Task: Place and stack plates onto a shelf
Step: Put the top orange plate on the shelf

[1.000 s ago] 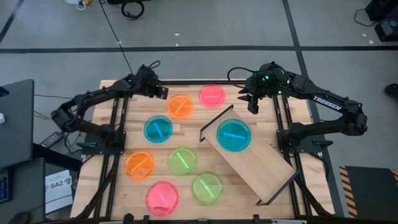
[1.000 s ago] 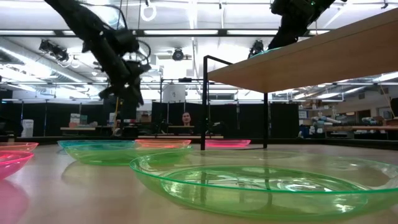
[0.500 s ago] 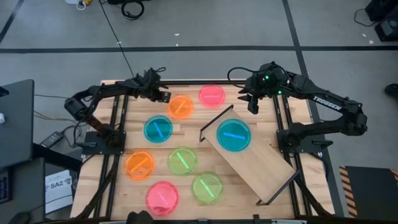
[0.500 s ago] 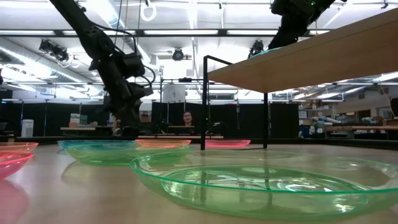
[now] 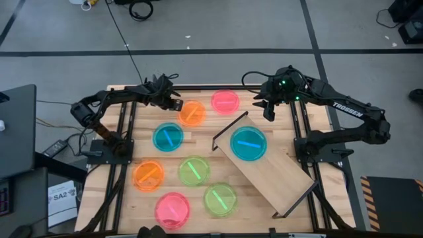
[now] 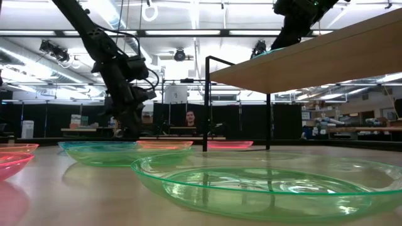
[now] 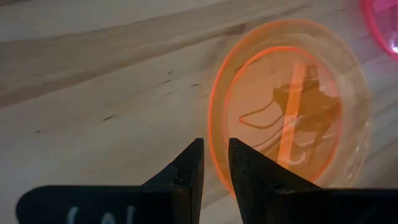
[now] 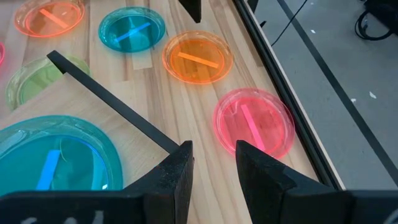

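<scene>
Left gripper, jaws narrowly apart, empty, at orange plate rim, contact unclear; right gripper, jaws parted, empty, beside shelf; pink plate cut off.

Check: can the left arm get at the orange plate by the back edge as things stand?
Probably yes. The left gripper sits low at that orange plate, its fingers slightly apart at the rim. Nothing lies between them; the pink plate beside it is clear of the approach.

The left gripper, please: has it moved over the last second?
Yes. The left gripper has dropped toward the table, closing on the edge of the orange plate beside the pink plate.
</scene>
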You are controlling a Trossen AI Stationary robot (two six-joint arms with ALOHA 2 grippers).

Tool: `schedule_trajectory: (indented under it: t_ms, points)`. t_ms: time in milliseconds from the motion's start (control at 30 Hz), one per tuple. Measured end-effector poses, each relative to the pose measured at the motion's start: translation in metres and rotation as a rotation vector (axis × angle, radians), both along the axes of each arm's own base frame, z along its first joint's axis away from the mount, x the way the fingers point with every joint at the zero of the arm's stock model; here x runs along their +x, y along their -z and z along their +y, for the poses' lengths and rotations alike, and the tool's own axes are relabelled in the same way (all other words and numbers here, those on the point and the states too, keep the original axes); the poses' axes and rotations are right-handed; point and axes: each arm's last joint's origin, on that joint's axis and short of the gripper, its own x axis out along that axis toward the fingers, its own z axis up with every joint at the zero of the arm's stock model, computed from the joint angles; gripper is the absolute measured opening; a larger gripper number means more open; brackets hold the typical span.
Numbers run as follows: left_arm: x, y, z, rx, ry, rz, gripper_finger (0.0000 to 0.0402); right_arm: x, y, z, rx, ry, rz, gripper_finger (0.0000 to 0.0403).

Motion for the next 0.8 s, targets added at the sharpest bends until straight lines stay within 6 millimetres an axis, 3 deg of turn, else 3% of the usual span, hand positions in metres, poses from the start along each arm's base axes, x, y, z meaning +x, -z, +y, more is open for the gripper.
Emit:
schedule_trajectory:
  t_ms: [367,633,800]
  points:
    - [0.010,0.029,0.000,-0.061,0.024,0.052,0.0079,0.000,0.000,0.000,0.000,0.000,0.000,0.0128]
    - [0.010,0.031,0.000,-0.077,0.032,0.042,0.0076,0.000,0.000,0.000,0.000,0.000,0.000,0.0128]
    - [0.010,0.031,0.001,-0.077,0.032,0.041,0.0044,0.000,0.000,0.000,0.000,0.000,0.000,0.0128]
